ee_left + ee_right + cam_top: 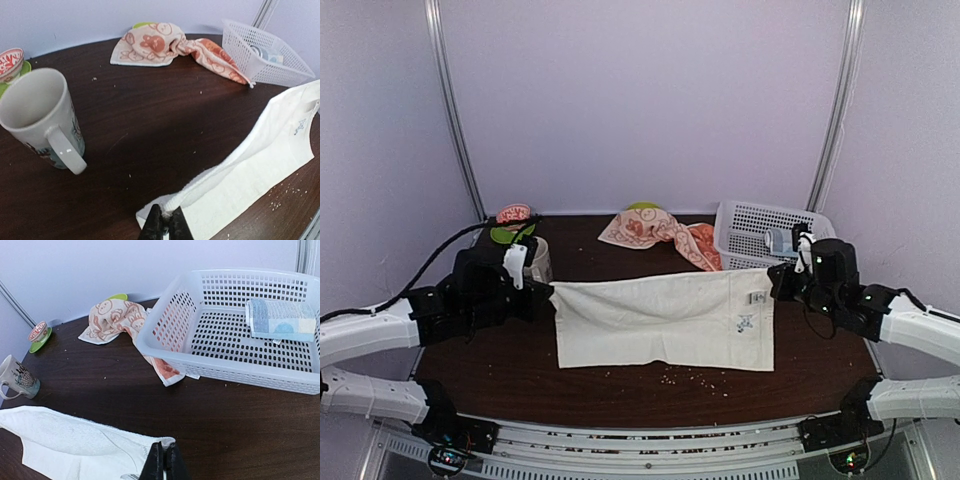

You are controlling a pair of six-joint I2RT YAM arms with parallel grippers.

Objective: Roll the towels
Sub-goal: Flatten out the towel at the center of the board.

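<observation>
Towels, three: cream towel [665, 320], printed towel [648, 230], blue-and-white towel in the basket.

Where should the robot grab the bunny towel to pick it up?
Probably the bunny towel's flat left corner, coming from the near left. That corner lies spread on the table, while the right end is twisted and runs right up to the basket, which could get in the way.

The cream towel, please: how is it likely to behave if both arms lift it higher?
Probably floppy: held at its corners by the left gripper and right gripper, the cream towel drapes limply onto the table. Likely light, since two small pinches hold its edge up.
</observation>
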